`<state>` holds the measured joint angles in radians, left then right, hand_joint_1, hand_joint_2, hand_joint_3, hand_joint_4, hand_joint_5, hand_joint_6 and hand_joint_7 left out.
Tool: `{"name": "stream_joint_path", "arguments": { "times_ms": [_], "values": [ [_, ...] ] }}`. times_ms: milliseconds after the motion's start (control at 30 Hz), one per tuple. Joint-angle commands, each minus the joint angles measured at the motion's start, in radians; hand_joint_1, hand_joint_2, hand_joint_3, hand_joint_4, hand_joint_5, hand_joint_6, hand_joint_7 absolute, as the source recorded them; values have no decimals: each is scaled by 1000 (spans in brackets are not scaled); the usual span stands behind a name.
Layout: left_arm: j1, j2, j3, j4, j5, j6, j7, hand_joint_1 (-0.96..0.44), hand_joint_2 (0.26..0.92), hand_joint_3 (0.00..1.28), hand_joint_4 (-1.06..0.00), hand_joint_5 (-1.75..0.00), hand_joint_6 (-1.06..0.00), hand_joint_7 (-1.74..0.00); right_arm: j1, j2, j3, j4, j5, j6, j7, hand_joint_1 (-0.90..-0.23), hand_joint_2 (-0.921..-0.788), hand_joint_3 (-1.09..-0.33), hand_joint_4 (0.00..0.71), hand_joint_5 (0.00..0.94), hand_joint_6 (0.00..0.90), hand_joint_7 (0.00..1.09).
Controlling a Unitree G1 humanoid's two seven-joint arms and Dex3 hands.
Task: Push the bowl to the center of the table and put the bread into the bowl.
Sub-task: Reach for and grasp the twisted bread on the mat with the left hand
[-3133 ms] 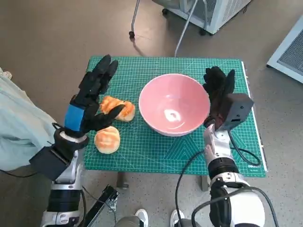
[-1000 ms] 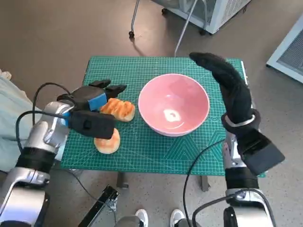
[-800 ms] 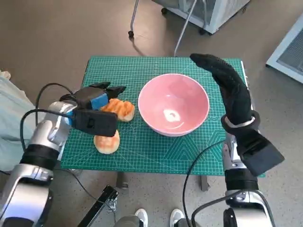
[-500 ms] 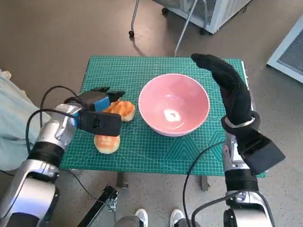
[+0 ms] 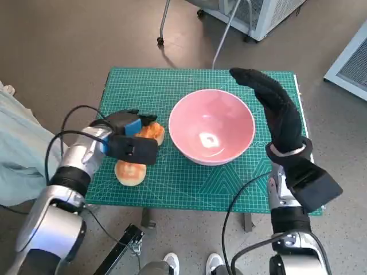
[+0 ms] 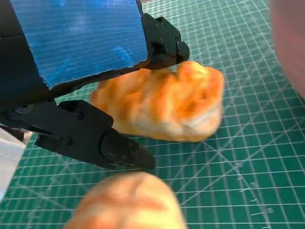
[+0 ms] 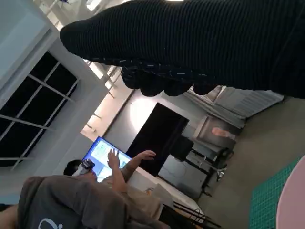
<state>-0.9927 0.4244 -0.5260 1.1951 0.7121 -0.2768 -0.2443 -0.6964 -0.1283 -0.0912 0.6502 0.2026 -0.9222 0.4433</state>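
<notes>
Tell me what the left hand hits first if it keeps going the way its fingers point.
The long bread roll: the left hand is already over it, fingers reaching across its top. Beyond the roll lies the pink bowl. Whether the fingers already touch the roll is unclear.

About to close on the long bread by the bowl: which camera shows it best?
The left wrist view: the long bread lies mid-frame, with the left hand over it and fingers beside it. The head view shows only its end past that hand. The right wrist view misses it.

Blue-taped left hand (image 5: pixel 129 127) — black-gloved right hand (image 5: pixel 274 107)
</notes>
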Motion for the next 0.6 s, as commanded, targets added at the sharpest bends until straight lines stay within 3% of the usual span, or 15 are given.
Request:
{"name": "stream_joint_path", "arguments": {
  "times_ms": [33, 100, 133, 167, 267, 367, 600],
  "values": [
    [-32, -16, -34, 29, 33, -19, 59, -117, 903, 34, -448, -67, -535, -214, 26, 5, 6, 0, 5, 5, 7, -711, -921, -837, 229, 0, -1, 820],
    [-35, -17, -43, 39, 41, -24, 79, -103, 912, 51, -548, -74, -568, -332, 28, 5, 7, -4, 5, 3, 5, -711, -921, -837, 229, 0, -1, 816],
    [-37, -17, -46, 43, 43, -26, 86, -192, 915, 113, -601, -221, -547, -716, 28, 5, 7, -5, 4, 3, 5, -709, -921, -837, 229, 0, -1, 814],
    [-39, -16, -46, 48, 43, -29, 90, -248, 917, 161, -591, -399, -524, -973, 29, 6, 7, -4, 8, 2, 6, -708, -921, -837, 229, 0, -1, 812],
    [-46, -14, -42, 61, 36, -35, 92, -82, 919, 170, -592, -1050, -506, -1122, 31, 6, 6, -5, 14, 3, 8, -703, -921, -836, 229, 0, -1, 807],
    [-53, -5, -28, 65, 18, -41, 85, -27, 920, 167, -584, -1212, -514, -1221, 35, 7, 4, -10, 24, 6, 12, -700, -921, -834, 229, 0, -1, 804],
    [-79, 17, -12, 63, 7, -35, 72, -2, 921, 176, -546, -1263, -527, -1314, 36, 6, -2, -5, 48, 4, 19, -694, -921, -823, 229, 0, -1, 799]
  ]
}}
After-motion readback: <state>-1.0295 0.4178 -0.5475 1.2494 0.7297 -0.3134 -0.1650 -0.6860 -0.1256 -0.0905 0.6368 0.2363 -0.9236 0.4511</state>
